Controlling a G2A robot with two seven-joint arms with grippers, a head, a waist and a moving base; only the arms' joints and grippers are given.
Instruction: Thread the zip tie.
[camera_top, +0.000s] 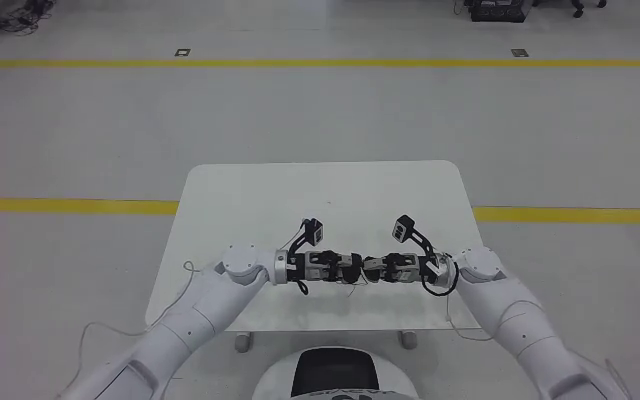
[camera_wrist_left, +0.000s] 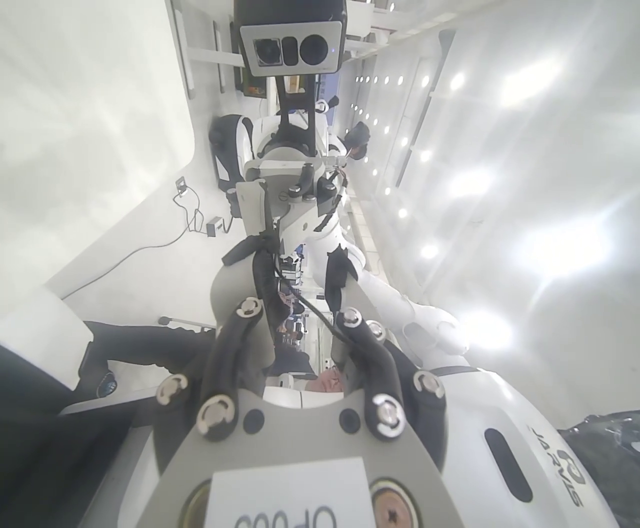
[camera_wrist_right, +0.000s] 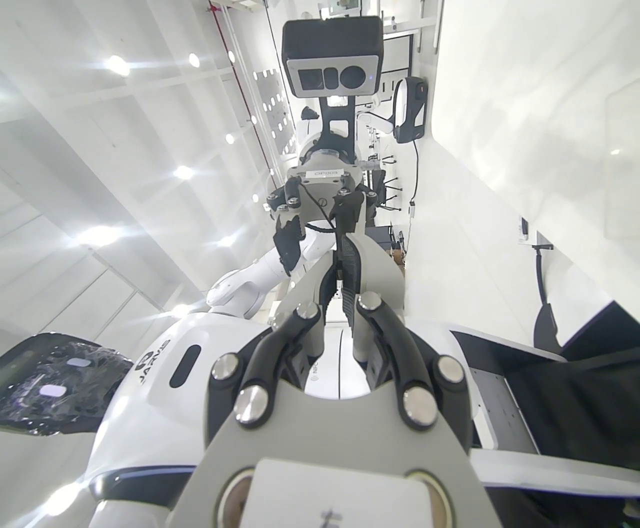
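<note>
Left tool (camera_wrist_left: 286, 280) (spread) around zip tie (camera_wrist_left: 310, 306)

A white table (camera_top: 320, 190) with rounded corners stands on a pale grey floor (camera_top: 320, 120), with two feet (camera_top: 243, 343) showing beneath its near edge. A yellow line (camera_top: 90, 206) crosses the floor level with the table's far part and emerges on both sides. A second line (camera_top: 300, 63) lies well beyond the far edge, with two small dark floor plates (camera_top: 183, 51) just past it. Dark equipment (camera_top: 500, 10) and loose cables (camera_top: 25, 12) sit at the far end of the room. Ceiling lights (camera_wrist_right: 116, 64) glare overhead.
</note>
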